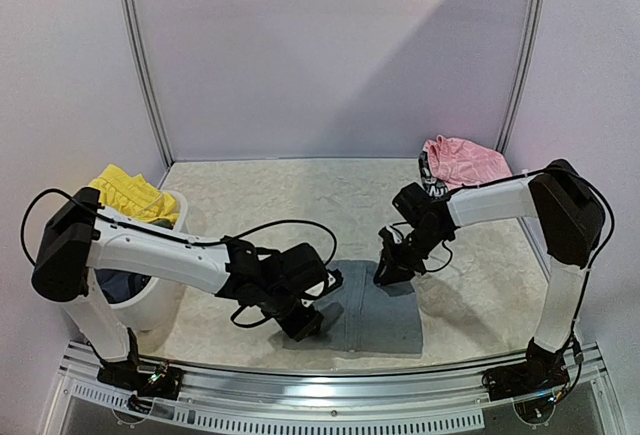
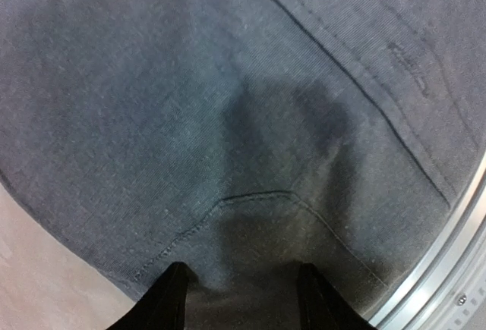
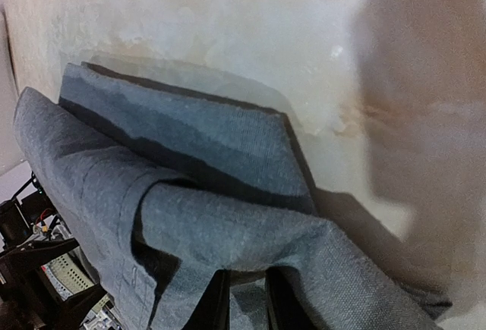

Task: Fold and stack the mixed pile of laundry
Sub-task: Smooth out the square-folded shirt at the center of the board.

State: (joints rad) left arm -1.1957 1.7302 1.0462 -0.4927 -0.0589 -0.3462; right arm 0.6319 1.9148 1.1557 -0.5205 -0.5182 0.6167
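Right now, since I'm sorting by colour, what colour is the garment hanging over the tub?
The garment is bright yellow; top external view.

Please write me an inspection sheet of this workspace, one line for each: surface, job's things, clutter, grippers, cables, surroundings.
Surface: table top, off-white and textured.
Job's things: grey shirt partly folded near the front edge; pink piece at the far right corner; yellow shorts over the tub's rim; dark blue item inside the tub.
Clutter: white tub at the left.
Grippers: left gripper at the shirt's near left edge, grip unclear; right gripper shut on the shirt's far right edge, holding it close to the table.
Cables: black cables in loose loops along both arms.
Surroundings: pale walls; metal rail in front.
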